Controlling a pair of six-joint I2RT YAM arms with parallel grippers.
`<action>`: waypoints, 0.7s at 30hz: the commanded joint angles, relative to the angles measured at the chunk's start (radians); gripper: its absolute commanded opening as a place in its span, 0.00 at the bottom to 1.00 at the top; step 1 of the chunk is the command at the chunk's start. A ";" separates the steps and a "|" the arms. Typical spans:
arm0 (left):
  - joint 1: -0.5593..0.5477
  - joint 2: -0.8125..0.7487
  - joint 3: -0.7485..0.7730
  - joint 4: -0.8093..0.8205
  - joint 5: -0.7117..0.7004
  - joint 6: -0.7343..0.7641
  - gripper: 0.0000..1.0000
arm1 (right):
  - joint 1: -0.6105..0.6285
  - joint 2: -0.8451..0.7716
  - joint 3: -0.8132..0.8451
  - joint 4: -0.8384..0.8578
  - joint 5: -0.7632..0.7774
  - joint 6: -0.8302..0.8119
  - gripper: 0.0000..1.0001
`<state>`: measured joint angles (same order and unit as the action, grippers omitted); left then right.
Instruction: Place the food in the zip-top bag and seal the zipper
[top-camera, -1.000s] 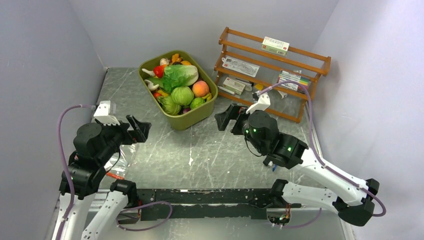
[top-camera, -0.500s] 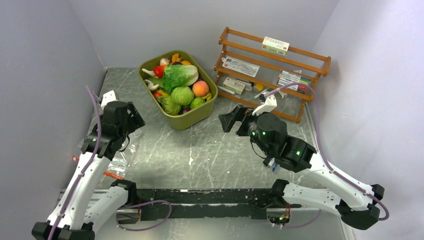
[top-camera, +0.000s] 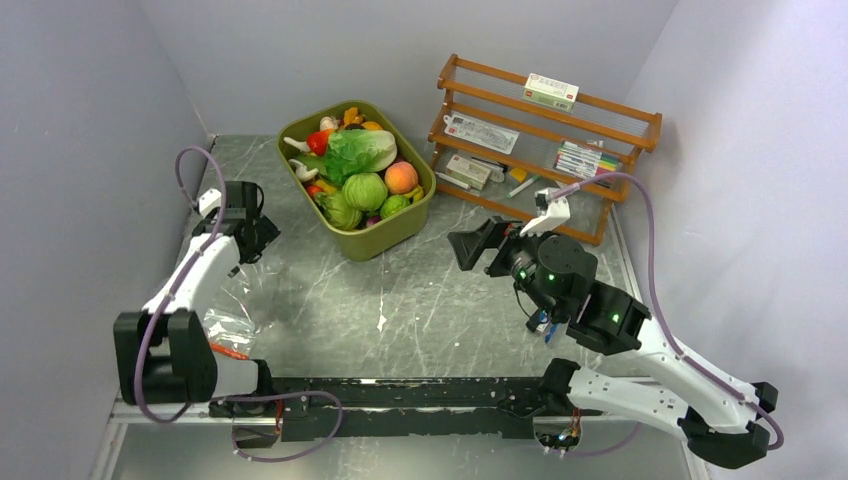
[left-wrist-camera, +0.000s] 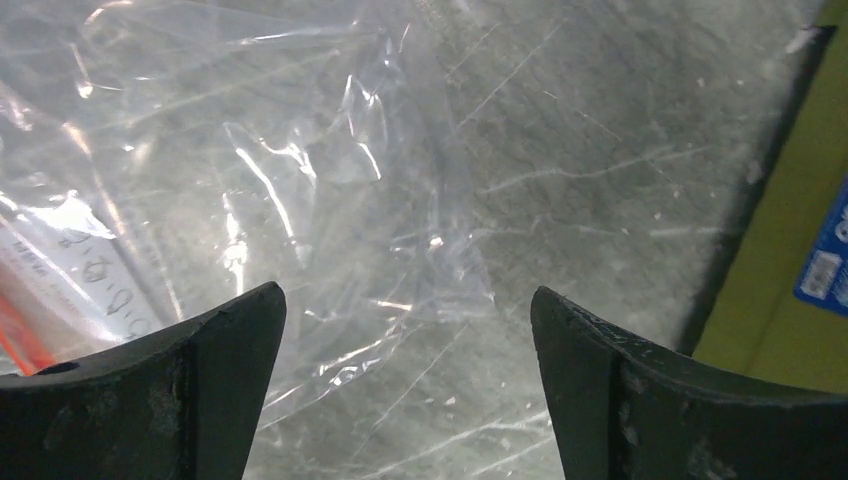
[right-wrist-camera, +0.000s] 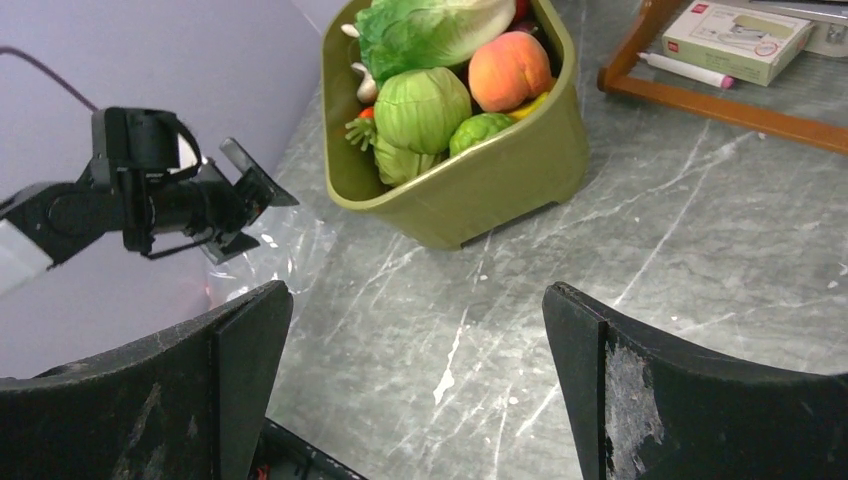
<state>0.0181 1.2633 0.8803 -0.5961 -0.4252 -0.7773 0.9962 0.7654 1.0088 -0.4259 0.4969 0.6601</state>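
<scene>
Grey marbled tabletop (top-camera: 400, 300). Olive-green plastic tub (top-camera: 395, 232), far centre, holding toy food: round green cabbage (top-camera: 364, 190), leafy green lettuce (top-camera: 360, 150), orange-pink peach (top-camera: 401, 177). Brown wooden rack (top-camera: 600, 112), far right, with boxes and pens. Clear floppy zip-top bag (top-camera: 232, 305), flat at left; orange-red zipper strip (top-camera: 228, 351) at its near end. Left gripper (top-camera: 256, 240) over the bag's far end. Right gripper (top-camera: 468, 247), jaws spread, right of tub.
</scene>
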 joint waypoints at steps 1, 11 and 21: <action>0.030 0.134 0.063 0.060 -0.003 -0.076 0.93 | 0.005 -0.041 -0.048 0.015 0.013 -0.033 1.00; 0.047 0.276 0.053 0.092 0.052 -0.105 0.75 | 0.004 -0.053 -0.058 0.035 0.020 -0.085 1.00; 0.048 0.247 -0.075 0.140 0.035 -0.144 0.63 | 0.004 -0.032 -0.067 0.067 0.020 -0.112 1.00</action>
<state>0.0608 1.5311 0.8471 -0.5041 -0.3851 -0.8898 0.9962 0.7292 0.9569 -0.3920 0.5087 0.5713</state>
